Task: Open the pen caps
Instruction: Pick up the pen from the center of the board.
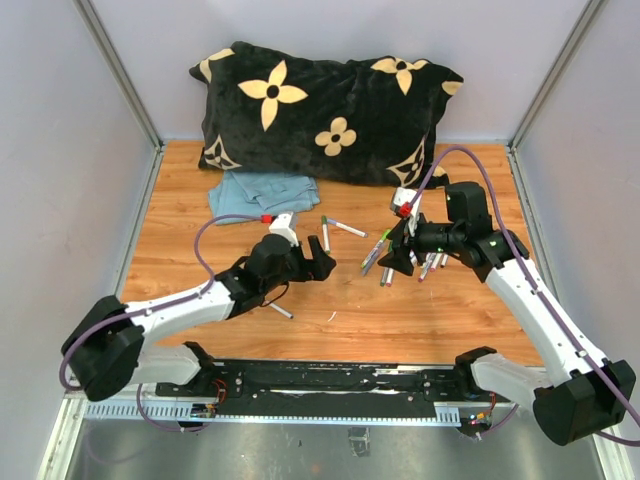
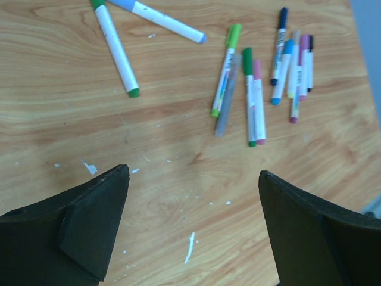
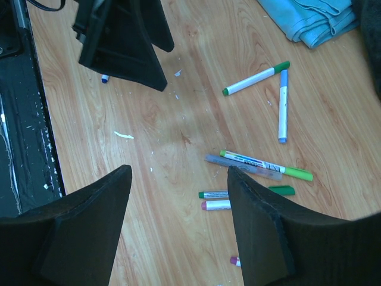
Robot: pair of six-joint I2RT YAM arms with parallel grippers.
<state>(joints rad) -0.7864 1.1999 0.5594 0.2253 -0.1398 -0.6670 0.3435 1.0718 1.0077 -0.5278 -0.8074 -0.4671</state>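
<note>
Nearest us, the left gripper (image 2: pixel 193 173) and right gripper (image 3: pixel 178 170) both hang with jaws spread, nothing in them. Past them the pen caps (image 2: pixel 234 34) sit on pens (image 2: pixel 259 110) bunched mid-table toward the right edge, with two more nearer the middle. The caps are green, blue, pink, purple and dark, and they're tiny. We reckon they're light, stiff and slick, so pinch the cap sideways and brace the barrel. There's a blue cloth (image 1: pixel 262 190) and a pillow (image 1: pixel 330 95) by the far edge.
</note>
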